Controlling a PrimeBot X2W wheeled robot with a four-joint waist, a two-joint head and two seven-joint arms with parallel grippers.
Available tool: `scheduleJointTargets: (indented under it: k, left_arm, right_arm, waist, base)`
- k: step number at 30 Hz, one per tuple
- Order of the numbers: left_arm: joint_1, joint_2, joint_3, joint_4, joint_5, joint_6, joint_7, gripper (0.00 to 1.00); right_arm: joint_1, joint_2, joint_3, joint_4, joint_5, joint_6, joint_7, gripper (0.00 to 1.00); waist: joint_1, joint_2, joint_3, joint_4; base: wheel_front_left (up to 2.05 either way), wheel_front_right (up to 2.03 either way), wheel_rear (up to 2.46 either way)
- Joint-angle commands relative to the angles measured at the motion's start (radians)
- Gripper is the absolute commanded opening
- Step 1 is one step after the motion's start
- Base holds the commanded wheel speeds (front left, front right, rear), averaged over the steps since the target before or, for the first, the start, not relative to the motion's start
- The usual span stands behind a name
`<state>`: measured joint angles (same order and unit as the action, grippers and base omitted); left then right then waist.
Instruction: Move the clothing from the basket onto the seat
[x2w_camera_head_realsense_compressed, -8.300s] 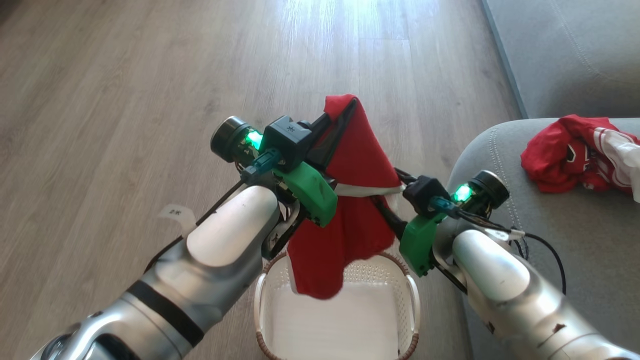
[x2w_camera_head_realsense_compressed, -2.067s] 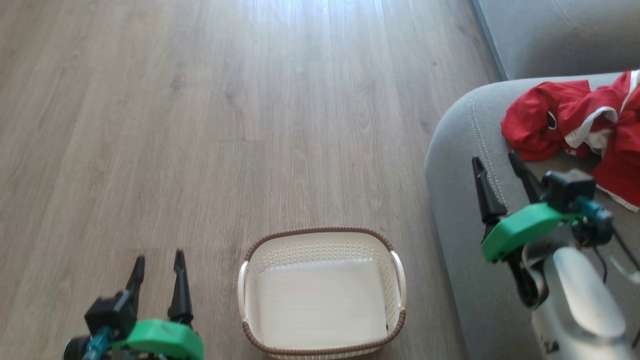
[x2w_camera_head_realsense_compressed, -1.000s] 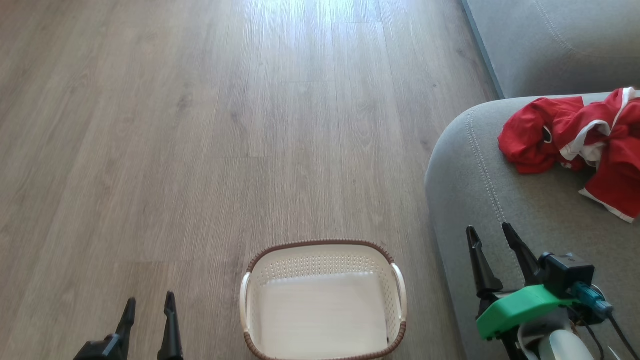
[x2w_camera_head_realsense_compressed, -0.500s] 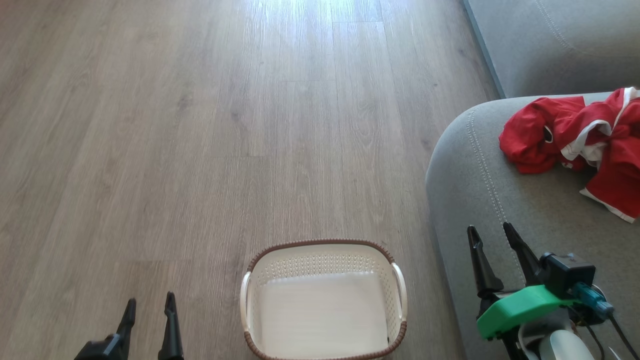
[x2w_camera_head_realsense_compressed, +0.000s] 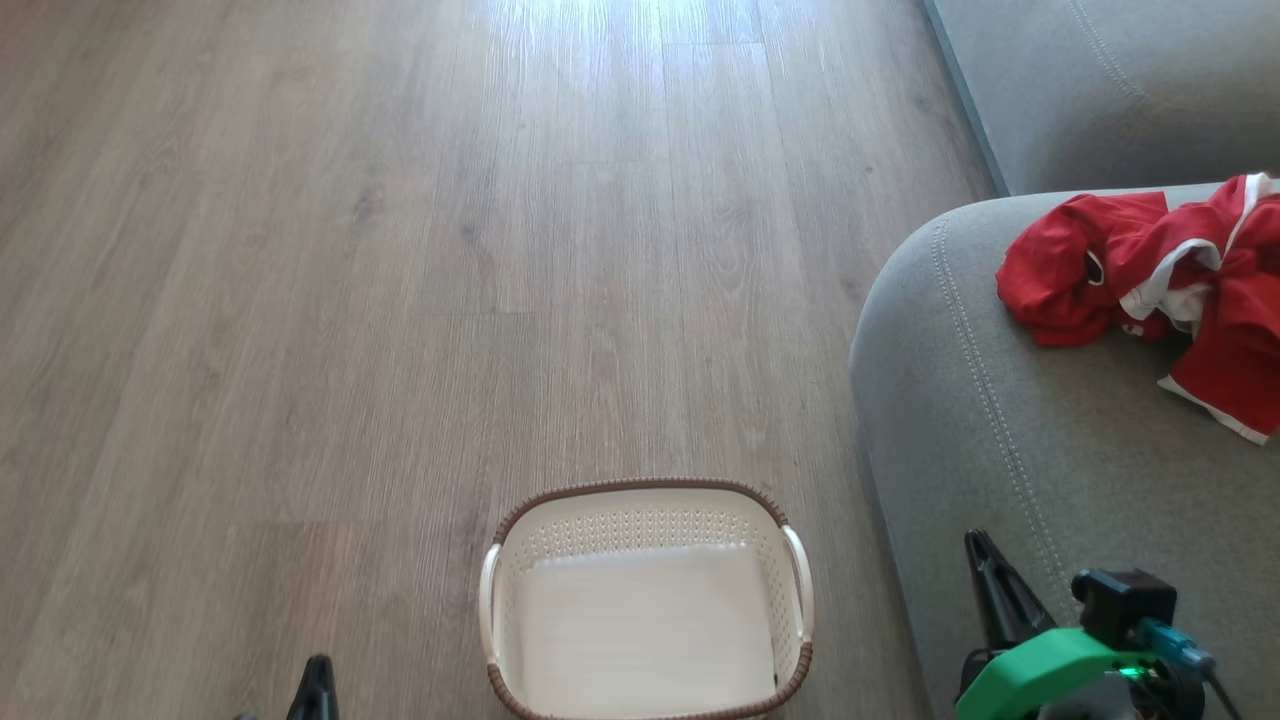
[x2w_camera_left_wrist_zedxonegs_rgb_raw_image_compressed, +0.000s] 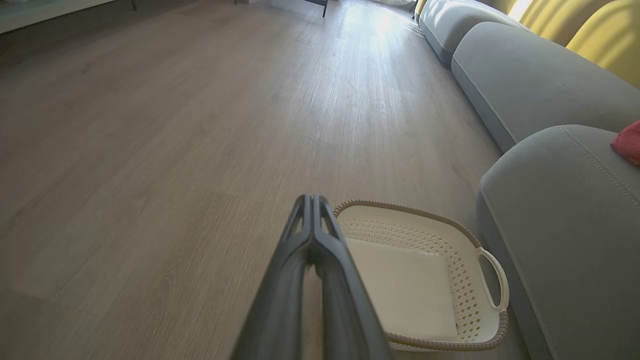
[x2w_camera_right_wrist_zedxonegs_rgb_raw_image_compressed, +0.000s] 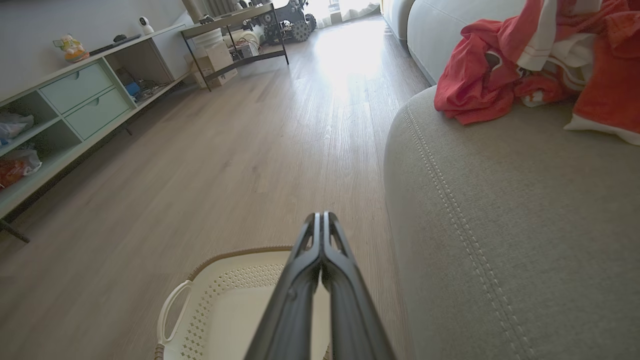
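Note:
The red clothing (x2w_camera_head_realsense_compressed: 1150, 285) with white trim lies heaped on the grey seat (x2w_camera_head_realsense_compressed: 1000, 400) at the right; the right wrist view shows the clothing (x2w_camera_right_wrist_zedxonegs_rgb_raw_image_compressed: 530, 65) on the seat (x2w_camera_right_wrist_zedxonegs_rgb_raw_image_compressed: 500, 225) too. The cream basket (x2w_camera_head_realsense_compressed: 646, 498) with a brown rim stands on the floor at the bottom centre, holding no garment. My left gripper (x2w_camera_head_realsense_compressed: 318, 670) pokes up at the bottom left, left of the basket (x2w_camera_left_wrist_zedxonegs_rgb_raw_image_compressed: 472, 265); its fingers (x2w_camera_left_wrist_zedxonegs_rgb_raw_image_compressed: 312, 205) are pressed together on nothing. My right gripper (x2w_camera_head_realsense_compressed: 982, 548) sits at the bottom right over the seat's edge, shut and empty, with its tips (x2w_camera_right_wrist_zedxonegs_rgb_raw_image_compressed: 320, 220) touching.
Wood floor (x2w_camera_head_realsense_compressed: 400, 300) stretches ahead and to the left. A second grey sofa section (x2w_camera_head_realsense_compressed: 1120, 90) stands at the far right. A low shelf unit with pale green drawers (x2w_camera_right_wrist_zedxonegs_rgb_raw_image_compressed: 80, 95) lines the wall, with a metal rack (x2w_camera_right_wrist_zedxonegs_rgb_raw_image_compressed: 235, 35) beyond it.
Both grippers have gone from open to shut and dropped lower in the head view. The clothing, basket and seat have not moved.

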<state>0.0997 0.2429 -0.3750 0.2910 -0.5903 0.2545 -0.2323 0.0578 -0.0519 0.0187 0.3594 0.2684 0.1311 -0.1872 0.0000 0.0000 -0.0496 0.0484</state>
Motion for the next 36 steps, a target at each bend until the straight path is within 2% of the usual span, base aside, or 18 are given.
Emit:
scheduleJointTargets:
  k: [1,36]
  left_arm:
    - [-0.032,0.005,0.026,-0.032,-0.028,-0.009,0.007,0.00]
    - [-0.082,-0.051,0.158,-0.061,-0.316,-0.093,0.103,0.00]
  right_arm:
    - [-0.047,0.000,-0.008,-0.037,0.038,0.000,0.009,0.00]
    - [-0.087,-0.001,-0.043,-0.055,0.416,0.000,0.092,0.00]
  waist:
    - [0.0000,0.0000,0.001,-0.001]
    - [0.0000,0.0000,0.014,-0.015]
  base:
    - [0.00,0.00,0.00]
    - [0.00,0.00,0.00]
